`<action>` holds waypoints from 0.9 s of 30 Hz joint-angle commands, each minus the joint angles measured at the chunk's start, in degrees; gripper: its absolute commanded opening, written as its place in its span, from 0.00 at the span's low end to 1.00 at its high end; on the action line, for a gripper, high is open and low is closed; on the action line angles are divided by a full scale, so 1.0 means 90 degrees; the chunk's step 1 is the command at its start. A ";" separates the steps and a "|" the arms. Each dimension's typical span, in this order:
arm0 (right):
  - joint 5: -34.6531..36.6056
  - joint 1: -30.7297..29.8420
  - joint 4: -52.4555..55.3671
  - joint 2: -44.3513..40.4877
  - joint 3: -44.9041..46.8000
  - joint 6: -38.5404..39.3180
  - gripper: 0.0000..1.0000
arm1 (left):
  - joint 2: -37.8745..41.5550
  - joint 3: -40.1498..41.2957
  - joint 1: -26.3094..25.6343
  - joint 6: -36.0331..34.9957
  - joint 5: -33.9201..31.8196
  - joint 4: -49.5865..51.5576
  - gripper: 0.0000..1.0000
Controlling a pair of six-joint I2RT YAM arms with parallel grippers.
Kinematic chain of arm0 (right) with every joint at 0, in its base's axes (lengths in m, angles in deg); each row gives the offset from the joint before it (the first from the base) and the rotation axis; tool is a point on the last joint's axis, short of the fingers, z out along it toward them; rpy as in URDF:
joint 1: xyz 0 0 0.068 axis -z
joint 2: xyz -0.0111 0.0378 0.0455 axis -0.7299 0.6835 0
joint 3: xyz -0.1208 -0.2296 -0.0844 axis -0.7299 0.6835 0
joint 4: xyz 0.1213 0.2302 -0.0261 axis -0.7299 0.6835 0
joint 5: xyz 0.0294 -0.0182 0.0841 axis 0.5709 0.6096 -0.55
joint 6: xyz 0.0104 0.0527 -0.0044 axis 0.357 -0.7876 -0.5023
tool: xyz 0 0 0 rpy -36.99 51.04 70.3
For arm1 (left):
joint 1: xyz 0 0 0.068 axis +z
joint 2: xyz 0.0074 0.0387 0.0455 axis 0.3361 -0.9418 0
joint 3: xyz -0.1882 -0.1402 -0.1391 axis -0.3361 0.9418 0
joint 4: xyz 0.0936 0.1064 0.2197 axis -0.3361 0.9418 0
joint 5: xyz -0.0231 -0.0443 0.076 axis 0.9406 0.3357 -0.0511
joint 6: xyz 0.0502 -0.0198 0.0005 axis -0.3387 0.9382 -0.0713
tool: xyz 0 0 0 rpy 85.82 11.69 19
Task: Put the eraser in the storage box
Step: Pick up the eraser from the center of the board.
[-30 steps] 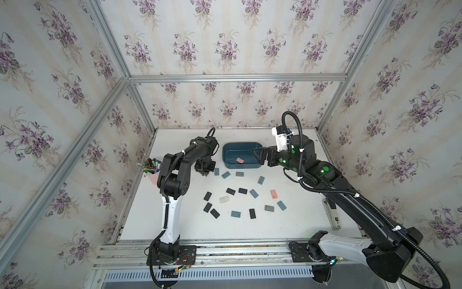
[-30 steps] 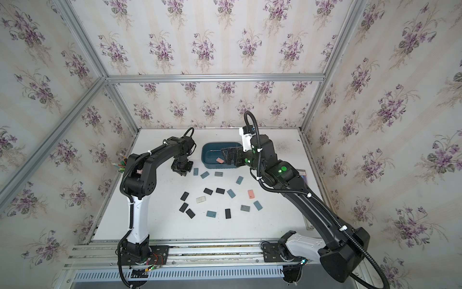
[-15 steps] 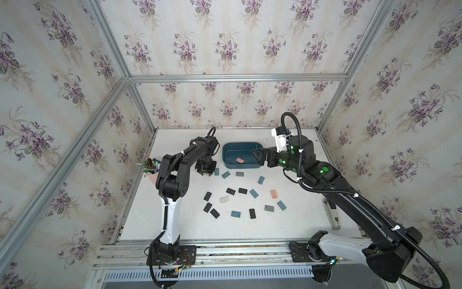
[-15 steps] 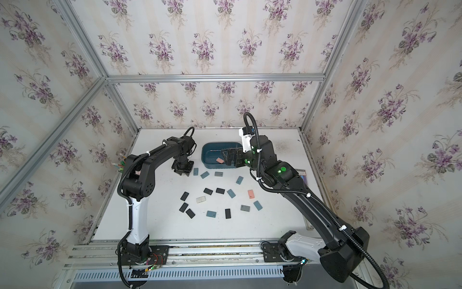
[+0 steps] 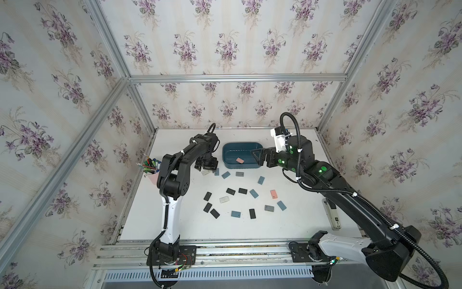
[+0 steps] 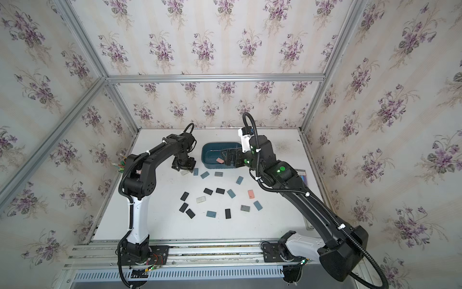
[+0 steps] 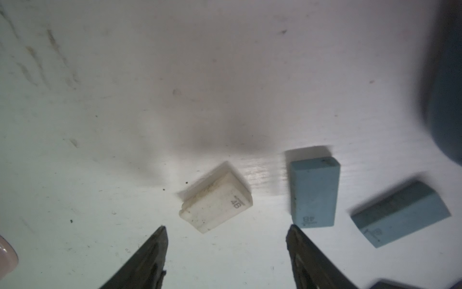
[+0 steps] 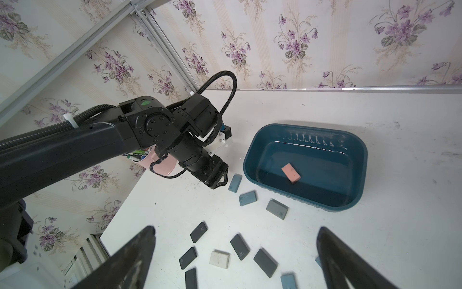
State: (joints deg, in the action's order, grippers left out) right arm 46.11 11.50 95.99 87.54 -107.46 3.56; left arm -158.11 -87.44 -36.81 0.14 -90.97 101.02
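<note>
The white tabletop (image 5: 287,225) carries everything, with loose erasers strewn across its middle where either arm can reach them. The right arm (image 5: 350,197) stretches in long, and the right jaws are spread wide and empty at the right end of the storage box (image 5: 240,145). My guess is they're waiting there, out of the way. The left arm (image 5: 185,155) bends down just left of the box, its tips low over the tabletop. The left jaws are spread too and pinch nothing. The teal box sits at the back with one pink eraser (image 5: 240,160) already lying inside. The next target, I reckon, is a scuffed white eraser (image 7: 216,200) on the tabletop just ahead of the left jaws. A blue eraser (image 7: 313,192) lies just beside it, not touching.
</note>
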 commanded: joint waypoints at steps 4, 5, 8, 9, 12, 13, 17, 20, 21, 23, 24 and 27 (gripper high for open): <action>-0.0039 -0.0024 -0.0058 0.0020 0.0039 -0.0021 1.00 | -0.0160 -0.0134 0.0025 0.0145 -0.0200 0.0162 0.76; -0.0047 -0.0025 -0.0067 0.0029 0.0043 -0.0028 1.00 | -0.0202 -0.0146 0.0023 0.0150 -0.0190 0.0160 0.76; -0.0052 -0.0037 -0.0074 0.0049 0.0062 -0.0031 1.00 | -0.0387 -0.0303 0.0018 0.0138 -0.0282 0.0238 0.76; -0.0052 -0.0034 -0.0080 0.0055 0.0063 -0.0030 1.00 | -0.0463 -0.0368 0.0027 0.0128 -0.0305 0.0280 0.76; -0.0061 -0.0046 -0.0114 0.0074 0.0110 -0.0045 1.00 | -0.0648 -0.0498 0.0021 0.0137 -0.0319 0.0369 0.76; -0.0070 -0.0051 -0.0137 0.0069 0.0135 -0.0058 1.00 | -0.0679 -0.0502 0.0018 0.0140 -0.0285 0.0362 0.76; -0.0090 -0.0073 -0.0200 0.0106 0.0204 -0.0104 1.00 | -0.0740 -0.0453 -0.0006 0.0140 -0.0151 0.0347 0.72; -0.0090 -0.0084 -0.0250 0.0142 0.0237 -0.0118 1.00 | -0.0739 -0.0335 -0.0010 0.0149 -0.0114 0.0293 0.69; -0.0099 -0.0088 -0.0257 0.0151 0.0234 -0.0126 1.00 | -0.0748 -0.0298 -0.0014 0.0159 -0.0095 0.0279 0.67; -0.0105 -0.0095 -0.0270 0.0175 0.0206 -0.0138 1.00 | -0.0783 -0.0235 -0.0025 0.0177 -0.0059 0.0270 0.65; -0.0110 -0.0108 -0.0272 0.0189 0.0195 -0.0138 1.00 | -0.0800 -0.0230 -0.0036 0.0189 -0.0071 0.0284 0.65; -0.0130 -0.0131 -0.0260 0.0232 0.0151 -0.0137 1.00 | -0.0818 -0.0230 -0.0045 0.0211 -0.0127 0.0317 0.61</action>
State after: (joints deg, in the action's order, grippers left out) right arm 45.48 10.52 95.51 89.42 -105.55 3.10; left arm -163.68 -90.50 -36.98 1.82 -91.64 102.05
